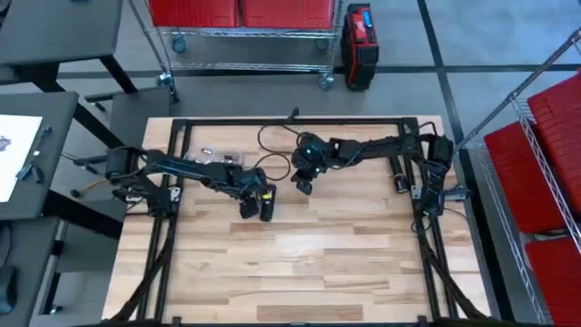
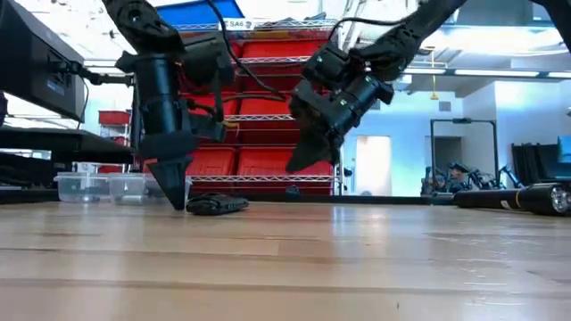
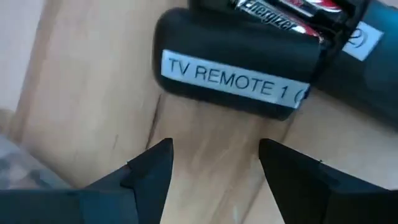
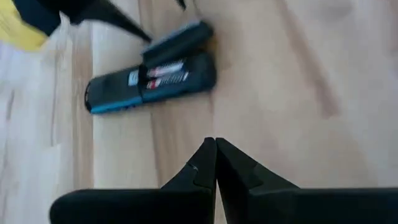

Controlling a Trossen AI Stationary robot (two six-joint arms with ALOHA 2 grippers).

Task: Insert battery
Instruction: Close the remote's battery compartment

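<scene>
Left gripper (image 3: 214,163): fingers spread, empty, tips low over the wooden table (image 1: 300,259), just short of the black TV remote (image 3: 233,81) with silver-red batteries (image 3: 289,15) seated, centre of high view. Bare boards fill the lower frame. Right gripper (image 4: 216,152): closed, empty, raised beside the remote

Overhead and table-level cameras share the remote (image 1: 267,203) both wrist cameras face closely.

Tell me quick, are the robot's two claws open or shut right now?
Left gripper: open, empty, fingers apart just short of the TV remote.
Right gripper: shut, holding nothing, raised above the table.
</scene>
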